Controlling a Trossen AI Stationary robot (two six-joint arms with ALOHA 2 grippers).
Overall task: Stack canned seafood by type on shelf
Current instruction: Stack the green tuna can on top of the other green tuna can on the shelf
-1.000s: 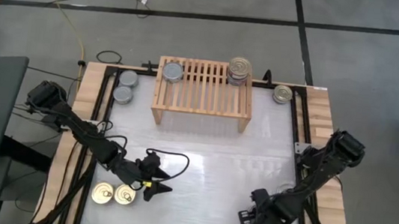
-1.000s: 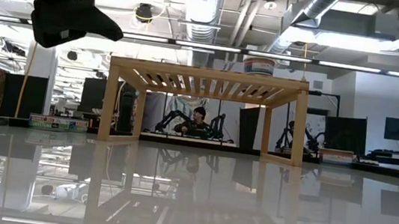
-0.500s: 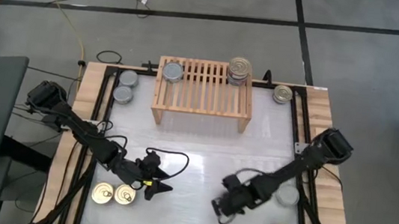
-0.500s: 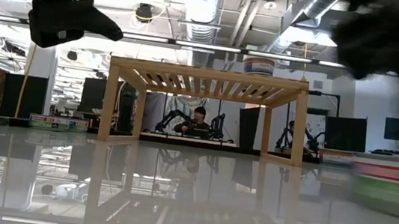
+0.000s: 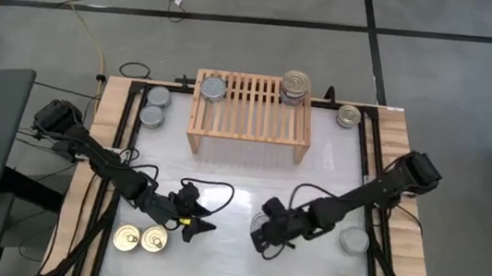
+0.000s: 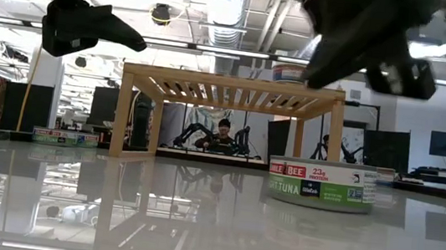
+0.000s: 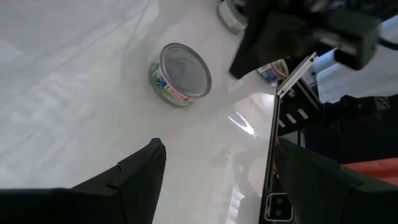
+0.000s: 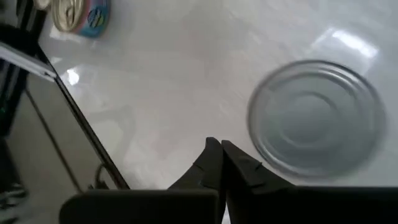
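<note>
Cans sit on and around the shelf (image 5: pixel 251 107): one silver can (image 5: pixel 213 89) on its left end, a gold stack (image 5: pixel 295 86) on its right end. The right gripper (image 5: pixel 261 239) hangs in front of the shelf, fingers pressed together, holding nothing, just beside a tuna can (image 6: pixel 321 183). The left gripper (image 5: pixel 199 226) waits wide open and empty, beside two gold cans (image 5: pixel 141 238).

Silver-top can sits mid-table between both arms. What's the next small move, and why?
Probably ease the left gripper forward toward the silver-top can. That gripper is open and faces the can, which stands free on the table, while the right gripper is shut beside the can, not holding it.
</note>
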